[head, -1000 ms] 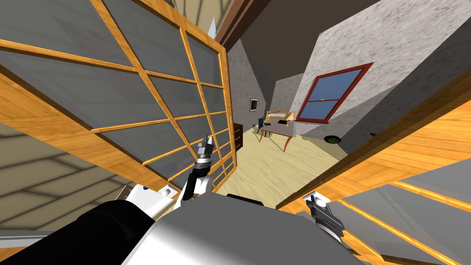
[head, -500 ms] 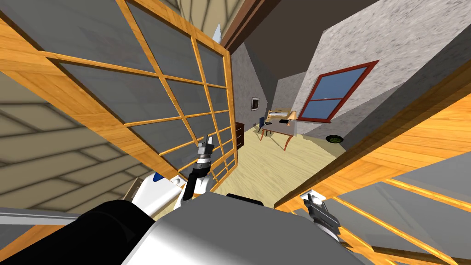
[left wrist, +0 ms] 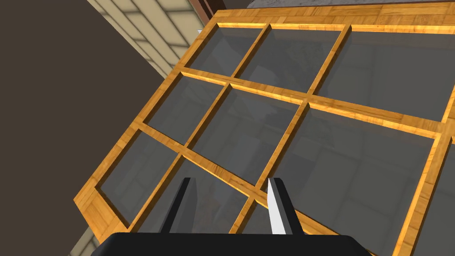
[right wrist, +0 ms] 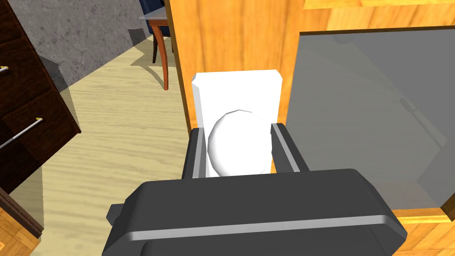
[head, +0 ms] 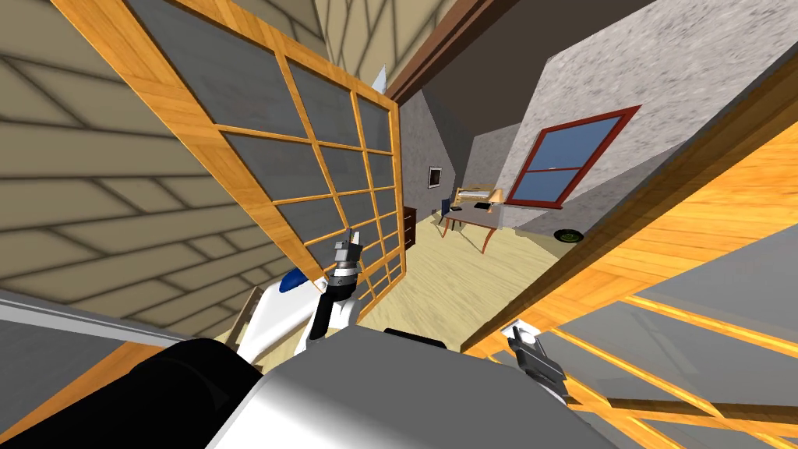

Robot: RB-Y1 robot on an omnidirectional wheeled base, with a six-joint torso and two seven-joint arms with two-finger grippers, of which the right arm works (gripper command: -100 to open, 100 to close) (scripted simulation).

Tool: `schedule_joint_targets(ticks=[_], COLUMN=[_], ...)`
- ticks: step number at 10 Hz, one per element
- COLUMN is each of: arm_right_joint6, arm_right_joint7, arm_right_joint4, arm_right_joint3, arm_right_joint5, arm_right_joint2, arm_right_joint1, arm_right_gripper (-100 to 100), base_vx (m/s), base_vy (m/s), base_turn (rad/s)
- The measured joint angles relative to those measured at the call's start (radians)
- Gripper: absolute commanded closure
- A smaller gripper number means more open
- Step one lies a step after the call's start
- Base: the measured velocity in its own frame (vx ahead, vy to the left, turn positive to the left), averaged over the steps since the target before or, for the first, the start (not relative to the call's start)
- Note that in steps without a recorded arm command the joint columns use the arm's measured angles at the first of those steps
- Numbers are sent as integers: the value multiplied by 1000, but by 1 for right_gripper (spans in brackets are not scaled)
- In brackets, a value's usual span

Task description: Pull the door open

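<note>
The right hand (right wrist: 237, 129) is clenched on the round white knob (right wrist: 240, 151), with one finger pressed to each side of it. The knob sticks out from a white plate (right wrist: 237, 89) fixed to the wooden edge strip of the door (head: 701, 234), just beside a grey glass pane (right wrist: 369, 111). In the head view this door, wood-framed with grey panes, runs from about five o'clock, where the hand grips it, out to two o'clock. It stands swung off the opening, so a gap at twelve o'clock shows the room beyond.

The left hand (left wrist: 231, 182) is raised at eleven o'clock and released, its two fingers apart with nothing between them. It points at a second door (left wrist: 266, 91) of the same wooden grid and grey glass, which spans ten to eleven o'clock. I cannot tell whether the fingertips touch it.

Through the gap, a pale wooden floor (head: 452, 281) leads at twelve o'clock to a table (head: 471, 217) on curved legs near the far wall. A red-framed window (head: 557, 160) sits at one o'clock, and a dark dresser (head: 408, 228) stands just past the second door's far edge. A small green ring (head: 566, 235) lies on the floor beneath the window.
</note>
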Motion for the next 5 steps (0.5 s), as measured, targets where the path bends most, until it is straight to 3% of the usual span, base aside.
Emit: schedule_joint_targets(ticks=[3,5], arm_right_joint6=[-6,-23], arm_right_joint7=[-5,-24], arm_right_joint4=[-15,-14], arm_right_joint3=[24,58], arm_right_joint5=[15,39], arm_right_joint2=[-11,-20], arm_right_joint1=[9,7], arm_right_gripper=[100,100], base_vx=[-214,-256], base_vy=[-9,-37], base_turn=[64,80])
